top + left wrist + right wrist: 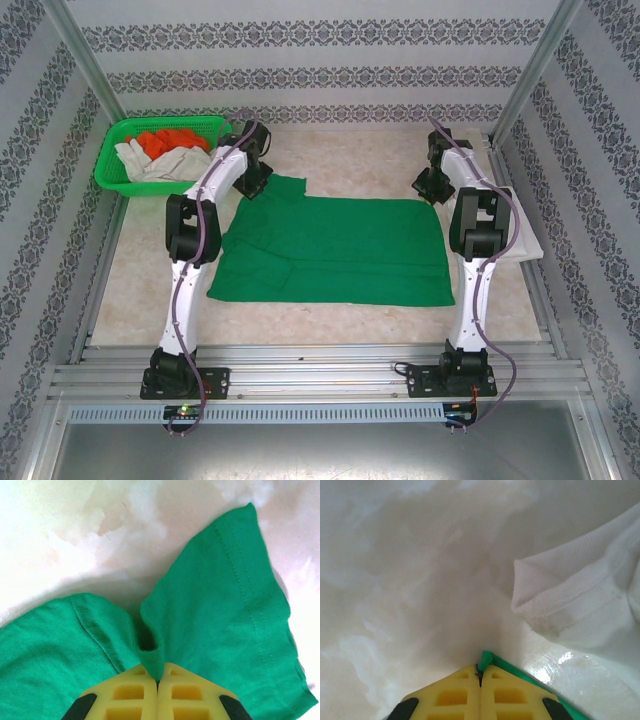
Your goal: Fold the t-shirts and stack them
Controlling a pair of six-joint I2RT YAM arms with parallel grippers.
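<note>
1. Top view: the green t-shirt (330, 250) lies spread across the middle of the table (340, 150). My left fingers (252, 186) are down on its 11 o'clock sleeve, and my right fingers (432, 187) are at its 1 o'clock corner. The basket (108, 172) at 10 o'clock holds an orange shirt (172, 138) and an off-white shirt (150, 160). A second off-white shirt (524, 236) lies at 3 o'clock.
2. Left wrist: my left fingers (163, 688) are pressed together, pinching a raised fold of the green t-shirt (225, 605). The sleeve runs off toward 1 o'clock.
3. Right wrist: my right fingers (484, 676) are pressed together, nipping an edge of the green t-shirt (496, 662). The second off-white shirt (590, 610) sits at 3 o'clock, clear of them.
</note>
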